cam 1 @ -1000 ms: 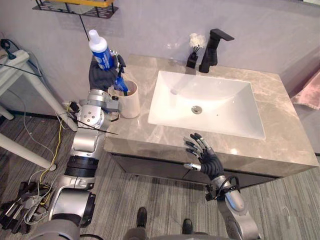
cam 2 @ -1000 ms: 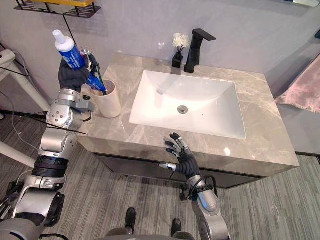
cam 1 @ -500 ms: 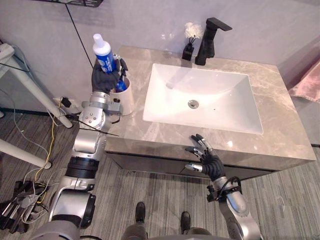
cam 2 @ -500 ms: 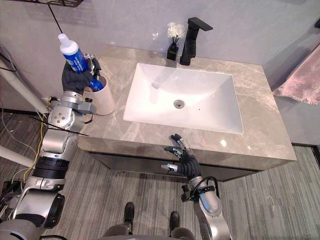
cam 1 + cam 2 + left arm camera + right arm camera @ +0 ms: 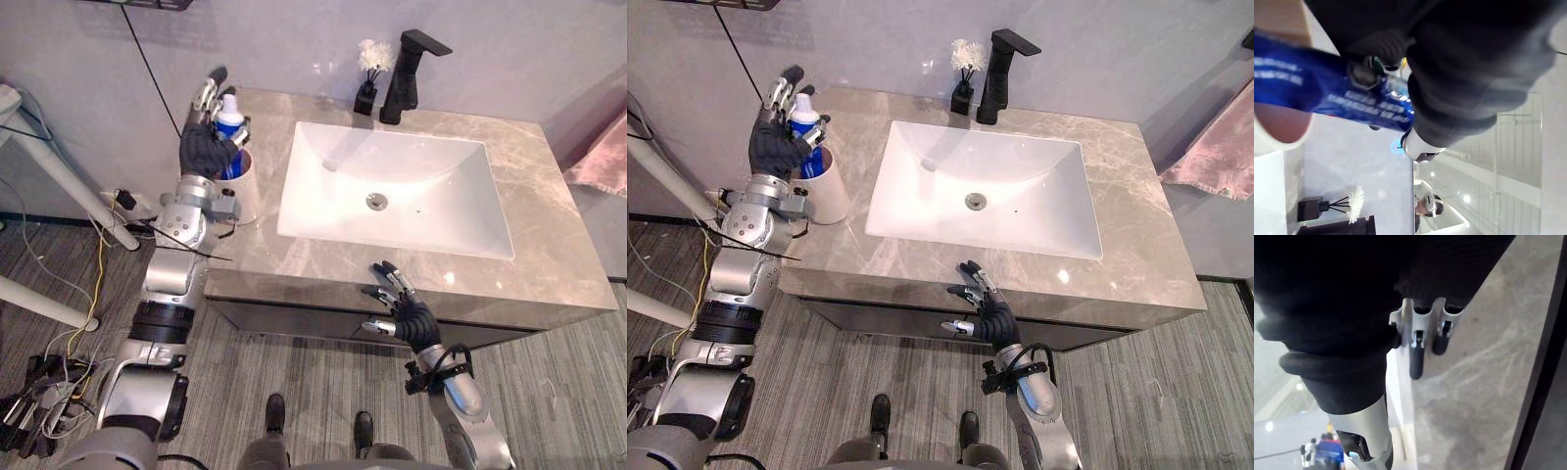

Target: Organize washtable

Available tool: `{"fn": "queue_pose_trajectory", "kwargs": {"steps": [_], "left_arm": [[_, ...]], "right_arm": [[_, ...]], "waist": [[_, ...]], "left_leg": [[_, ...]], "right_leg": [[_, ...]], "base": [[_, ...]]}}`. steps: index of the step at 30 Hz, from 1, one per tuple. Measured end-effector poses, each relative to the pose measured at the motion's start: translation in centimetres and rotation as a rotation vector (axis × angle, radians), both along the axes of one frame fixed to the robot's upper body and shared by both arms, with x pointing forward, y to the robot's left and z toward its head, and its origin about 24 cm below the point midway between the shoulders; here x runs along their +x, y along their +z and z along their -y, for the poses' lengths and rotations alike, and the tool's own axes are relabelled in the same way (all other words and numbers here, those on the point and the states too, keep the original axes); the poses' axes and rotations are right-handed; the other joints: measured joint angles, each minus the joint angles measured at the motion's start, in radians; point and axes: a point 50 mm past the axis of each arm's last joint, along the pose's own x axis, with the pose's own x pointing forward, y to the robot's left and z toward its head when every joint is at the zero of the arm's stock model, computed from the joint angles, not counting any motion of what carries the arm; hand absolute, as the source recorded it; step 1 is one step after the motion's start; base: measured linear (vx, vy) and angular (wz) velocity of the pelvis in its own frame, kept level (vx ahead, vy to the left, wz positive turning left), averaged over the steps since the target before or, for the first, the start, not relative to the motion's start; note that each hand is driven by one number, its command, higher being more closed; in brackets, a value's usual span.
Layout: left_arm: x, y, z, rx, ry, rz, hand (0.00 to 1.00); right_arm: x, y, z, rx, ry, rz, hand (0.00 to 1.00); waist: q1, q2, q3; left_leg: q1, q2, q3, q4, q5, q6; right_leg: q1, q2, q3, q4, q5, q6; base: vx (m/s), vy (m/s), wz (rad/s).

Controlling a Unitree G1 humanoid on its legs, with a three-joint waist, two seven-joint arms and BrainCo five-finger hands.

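Observation:
A blue and white toothpaste tube [image 5: 230, 122] stands cap-up in the white cup [image 5: 247, 196] at the counter's left end. My left hand [image 5: 204, 149] is right beside the tube, just above the cup's rim, open with its fingers [image 5: 210, 84] stretched straight up. The left wrist view has the blue tube [image 5: 1312, 93] running across the hand's dark cover down to the cup's rim [image 5: 1276, 139]. My right hand [image 5: 409, 315] hovers open over the counter's front edge, with its fingers [image 5: 1417, 355] spread above the marble.
A white sink basin [image 5: 392, 201] fills the middle of the grey marble counter [image 5: 549, 245]. A black faucet [image 5: 407, 73] and a small reed diffuser [image 5: 369, 78] stand behind it. A pink towel [image 5: 600, 157] hangs at the right. White table legs [image 5: 59, 186] stand at the left.
The left hand has lowered the toothpaste tube into the cup and straightened its fingers off it. The camera has shifted a little; the right hand has stayed put.

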Motion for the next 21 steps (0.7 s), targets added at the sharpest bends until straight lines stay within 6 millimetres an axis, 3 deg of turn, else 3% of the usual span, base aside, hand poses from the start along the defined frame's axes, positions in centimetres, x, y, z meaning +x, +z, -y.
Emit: {"fn": "queue_pose_trajectory", "kwargs": {"steps": [9,15,20,21], "left_arm": [[0.0,1.1,0.0,0.013,0.000,0.034,0.00],[-0.6,6.5,-1.1,0.043,0.026,0.203,0.00],[-3.6,9.3,-1.0,0.053,-0.026,0.369,0.00],[-4.7,9.3,-1.3,0.049,-0.033,0.412,1.00]], "right_arm": [[-0.2,-0.5,-0.3,-0.006,0.022,-0.022,0.00],[-0.2,-0.9,-0.2,-0.018,0.034,-0.039,0.00],[-0.3,-1.3,-0.2,-0.020,0.032,-0.055,0.00],[-0.4,-1.4,-0.1,-0.021,0.030,-0.059,0.00]], "waist": [[0.001,0.002,-0.002],[0.004,0.013,-0.007],[0.008,0.032,-0.020],[0.008,0.040,-0.024]], "left_leg": [[0.020,-0.001,-0.015,0.000,0.000,0.000],[0.036,-0.004,-0.020,0.000,0.001,0.000],[0.039,-0.005,-0.034,-0.004,0.001,0.000],[0.040,-0.005,-0.037,-0.005,0.001,0.000]], "right_leg": [[0.028,-0.002,-0.009,-0.009,0.000,0.000],[0.056,-0.002,-0.021,-0.023,0.007,0.000],[0.065,-0.003,-0.031,-0.022,0.000,-0.005],[0.067,-0.004,-0.034,-0.022,-0.001,-0.005]], "base": [[0.00,0.000,0.02],[-0.01,0.000,0.05],[-0.01,-0.001,0.05],[0.00,-0.001,0.11]]}}
